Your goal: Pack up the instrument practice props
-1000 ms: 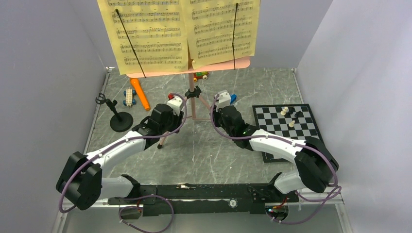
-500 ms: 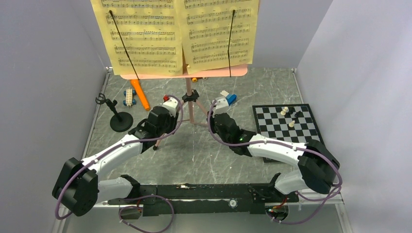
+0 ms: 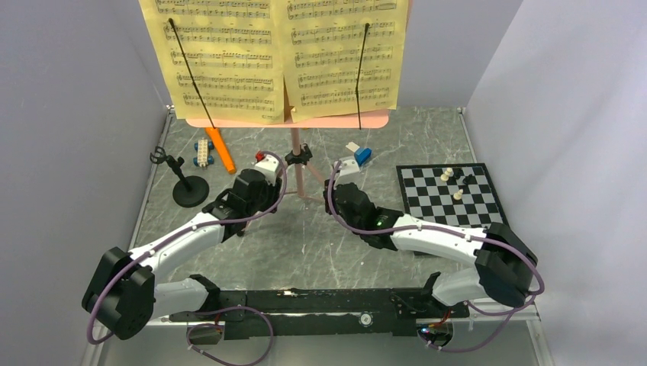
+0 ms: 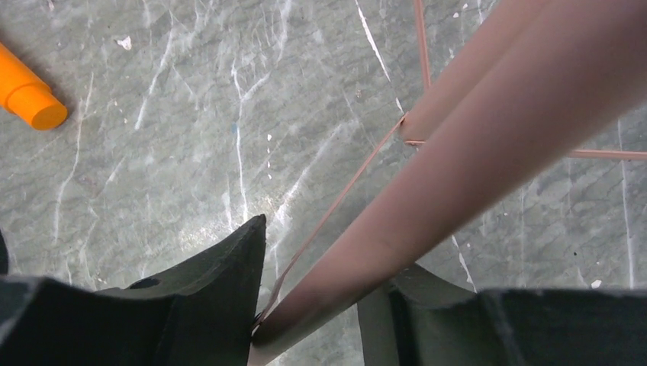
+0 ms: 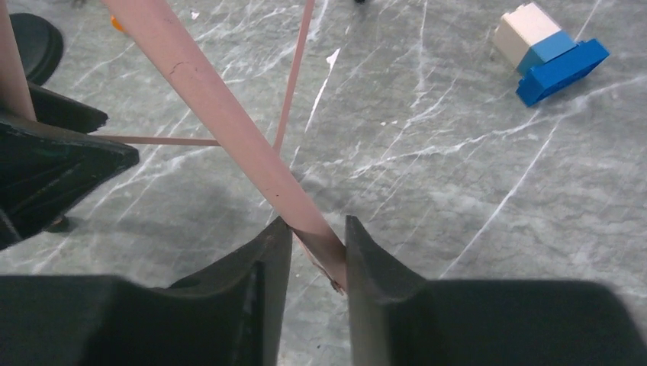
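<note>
The pink music stand point(image 3: 296, 169) stands mid-table with yellow sheet-music pages point(image 3: 275, 57) on its ledge. My left gripper point(image 3: 252, 200) is partly open around the left tripod leg point(image 4: 473, 145), which runs between its jaws point(image 4: 336, 259). My right gripper point(image 3: 347, 194) is opening around the right tripod leg point(image 5: 221, 114). The orange microphone point(image 3: 220, 149) lies at the back left, its end showing in the left wrist view point(image 4: 29, 99). The black round-based mic stand point(image 3: 187, 187) is upright at the left.
A chessboard point(image 3: 450, 194) with a few pieces lies at the right. Blue-and-white blocks point(image 3: 358, 155) sit behind my right gripper, also seen in the right wrist view point(image 5: 553, 53). Another block toy point(image 3: 203, 151) lies by the microphone. Walls close in on three sides.
The music stand has shifted slightly left and its pages sit slightly lower in view. Both grippers moved with it, staying around the legs.
</note>
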Robot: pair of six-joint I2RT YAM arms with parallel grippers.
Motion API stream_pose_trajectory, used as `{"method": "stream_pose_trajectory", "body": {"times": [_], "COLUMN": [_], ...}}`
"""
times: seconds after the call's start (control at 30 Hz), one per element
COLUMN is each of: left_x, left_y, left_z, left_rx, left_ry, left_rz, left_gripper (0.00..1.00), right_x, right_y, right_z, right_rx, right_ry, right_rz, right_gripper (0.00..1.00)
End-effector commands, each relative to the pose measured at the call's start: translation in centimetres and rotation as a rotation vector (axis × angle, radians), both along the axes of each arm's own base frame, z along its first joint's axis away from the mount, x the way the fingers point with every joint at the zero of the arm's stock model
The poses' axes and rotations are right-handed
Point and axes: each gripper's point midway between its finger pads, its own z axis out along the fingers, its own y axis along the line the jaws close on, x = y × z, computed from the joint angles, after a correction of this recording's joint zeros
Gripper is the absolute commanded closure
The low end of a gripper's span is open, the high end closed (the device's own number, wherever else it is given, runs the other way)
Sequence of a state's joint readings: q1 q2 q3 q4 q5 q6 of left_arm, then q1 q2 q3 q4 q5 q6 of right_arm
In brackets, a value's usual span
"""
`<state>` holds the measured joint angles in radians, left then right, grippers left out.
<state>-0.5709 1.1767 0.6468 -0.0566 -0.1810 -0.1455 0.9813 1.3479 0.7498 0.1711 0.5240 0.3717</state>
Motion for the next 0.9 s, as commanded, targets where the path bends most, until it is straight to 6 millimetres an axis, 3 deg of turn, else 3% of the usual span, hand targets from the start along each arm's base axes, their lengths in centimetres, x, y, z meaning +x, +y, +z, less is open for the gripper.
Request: {"method": "stream_pose_trajectory", "body": {"times": [0.0, 0.13, 0.27, 0.33, 0.47, 0.53, 0.6, 0.73, 0.87], "left_x": [0.0, 0.0, 0.0, -0.1, -1.1, -1.8, -2.5, -5.1, -8.2], "left_y": [-0.6, -0.5, -0.6, -0.7, -0.7, -0.1, 0.7, -0.3, -1.2], "left_z": [2.0, 3.6, 5.5, 6.6, 8.3, 9.0, 9.6, 11.6, 13.3], "left_rx": [-0.064, -0.092, -0.123, -0.134, -0.196, -0.256, -0.338, -0.468, -0.561], "left_ry": [-0.02, -0.052, -0.092, -0.102, -0.12, -0.136, -0.149, -0.202, -0.253], "left_rz": [0.016, 0.024, 0.023, 0.014, 0.011, 0.051, 0.12, 0.0, -0.147], "left_gripper": [0.48, 0.38, 0.24, 0.12, 0.02, 0.01, 0.01, 0.01, 0.01], "right_x": [-3.1, -2.8, -2.5, -2.2, -1.1, -0.1, 0.0, -0.6, -2.2], "right_y": [0.4, -0.8, -2.8, -4.3, -9.1, -11.9, -13.4, -14.5, -16.0], "right_z": [-1.6, 0.3, 2.6, 3.8, 7.1, 9.4, 11.9, 16.9, 23.6], "right_rx": [0.003, 0.0, 0.017, 0.034, 0.107, 0.149, 0.182, 0.279, 0.407], "right_ry": [0.129, 0.104, 0.074, 0.062, 0.031, -0.012, -0.056, -0.156, -0.32], "right_rz": [0.06, 0.029, -0.007, -0.037, -0.113, -0.167, -0.191, -0.201, -0.169], "right_gripper": [0.52, 0.27, 0.17, 0.13, 0.11, 0.11, 0.11, 0.1, 0.09]}}
